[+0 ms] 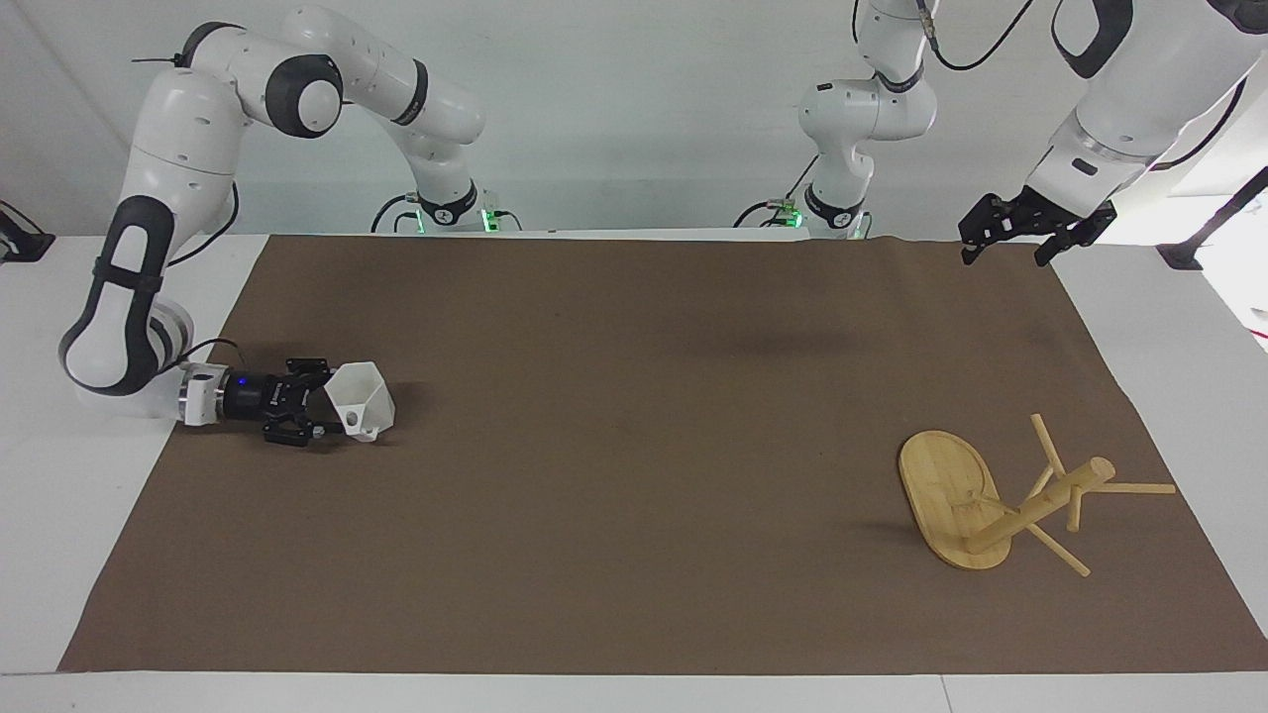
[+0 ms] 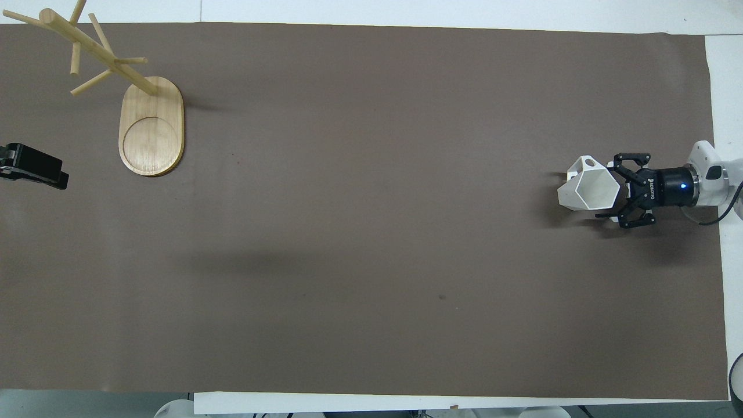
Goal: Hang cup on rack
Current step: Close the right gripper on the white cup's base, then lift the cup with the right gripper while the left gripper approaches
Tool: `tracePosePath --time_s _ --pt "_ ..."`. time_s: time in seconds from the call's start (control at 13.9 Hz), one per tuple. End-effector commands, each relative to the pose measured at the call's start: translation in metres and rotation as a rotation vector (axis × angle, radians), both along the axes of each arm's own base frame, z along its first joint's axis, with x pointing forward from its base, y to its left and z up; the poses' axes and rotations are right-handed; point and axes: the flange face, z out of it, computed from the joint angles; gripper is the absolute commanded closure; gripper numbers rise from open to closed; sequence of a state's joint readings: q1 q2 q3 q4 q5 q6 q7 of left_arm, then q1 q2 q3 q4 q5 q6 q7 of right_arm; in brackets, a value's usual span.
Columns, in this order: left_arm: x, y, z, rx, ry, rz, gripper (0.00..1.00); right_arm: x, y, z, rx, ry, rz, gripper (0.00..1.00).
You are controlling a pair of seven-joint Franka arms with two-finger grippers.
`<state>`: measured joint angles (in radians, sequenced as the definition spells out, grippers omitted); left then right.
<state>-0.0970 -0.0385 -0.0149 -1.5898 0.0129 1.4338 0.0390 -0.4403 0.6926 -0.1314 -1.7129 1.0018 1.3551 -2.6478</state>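
Observation:
The white faceted cup (image 1: pixel 362 401) (image 2: pixel 586 188) stands mouth up on the brown mat, toward the right arm's end of the table. Its pierced handle tab points away from the robots. My right gripper (image 1: pixel 332 404) (image 2: pixel 606 191) lies low and level beside the cup, open, one finger on each side of the cup's wall. Whether the fingers touch the cup I cannot tell. The bamboo rack (image 1: pixel 946 485) (image 2: pixel 151 128) stands upright toward the left arm's end. My left gripper (image 1: pixel 1005 253) (image 2: pixel 35 174) waits, open and raised, over the mat's left edge, about midway between front and back.
The brown mat (image 1: pixel 634 446) (image 2: pixel 371 261) covers most of the white table (image 1: pixel 59 495). The rack's thin pegs (image 1: pixel 1134 487) stick out from its post at several angles.

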Motion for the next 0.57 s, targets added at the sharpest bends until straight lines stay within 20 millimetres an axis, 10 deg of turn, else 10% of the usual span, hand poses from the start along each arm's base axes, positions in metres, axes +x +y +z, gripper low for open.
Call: tracePosePath --time_s 0.0,0.5 --pt "-0.008 0.004 0.001 -0.008 0.006 -0.007 0.01 -0.009 0.005 0.000 0.014 -0.015 -0.025 0.00" --pt "-0.008 0.004 0.001 -0.008 0.006 -0.007 0.01 -0.006 0.023 -0.001 0.038 -0.042 -0.014 0.00"
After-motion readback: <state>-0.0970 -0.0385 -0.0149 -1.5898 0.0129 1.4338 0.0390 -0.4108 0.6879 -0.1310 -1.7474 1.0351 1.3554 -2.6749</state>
